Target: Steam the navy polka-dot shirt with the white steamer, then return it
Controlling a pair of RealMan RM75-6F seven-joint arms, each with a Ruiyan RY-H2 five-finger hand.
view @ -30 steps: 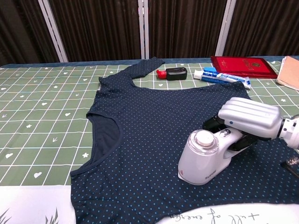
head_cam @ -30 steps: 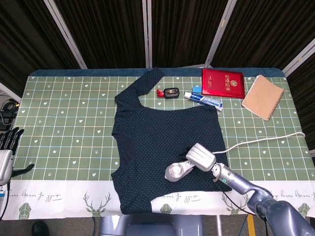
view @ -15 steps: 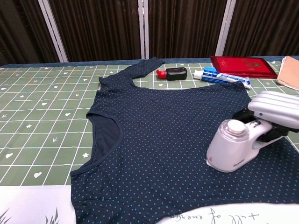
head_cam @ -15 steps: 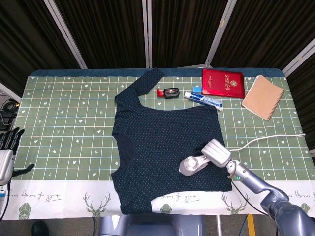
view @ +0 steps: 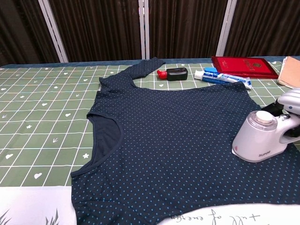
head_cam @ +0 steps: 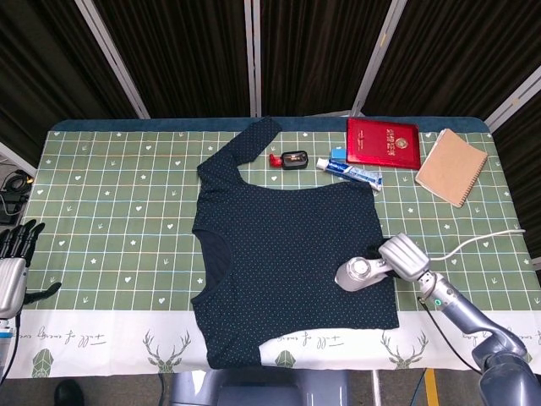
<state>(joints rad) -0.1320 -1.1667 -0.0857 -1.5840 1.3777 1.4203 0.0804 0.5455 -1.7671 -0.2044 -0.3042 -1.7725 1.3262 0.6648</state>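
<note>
The right hand [head_cam: 402, 256] grips the white steamer [head_cam: 357, 274] on the shirt's [head_cam: 279, 245] right edge. The left hand [head_cam: 12, 258], fingers spread and empty, hangs well left of the shirt.

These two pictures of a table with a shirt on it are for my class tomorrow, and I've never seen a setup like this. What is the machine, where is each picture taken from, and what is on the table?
It is a two-armed robot with human-like hands. The head view looks down from its head; the chest view looks across from its chest. On the green patterned tablecloth lies a navy polka-dot shirt. The right hand holds a white steamer at the shirt's right edge. The left hand holds nothing, off the table's left edge. At the back lie a red book, a tan notebook, a toothpaste tube and a small black-and-red object.
</note>
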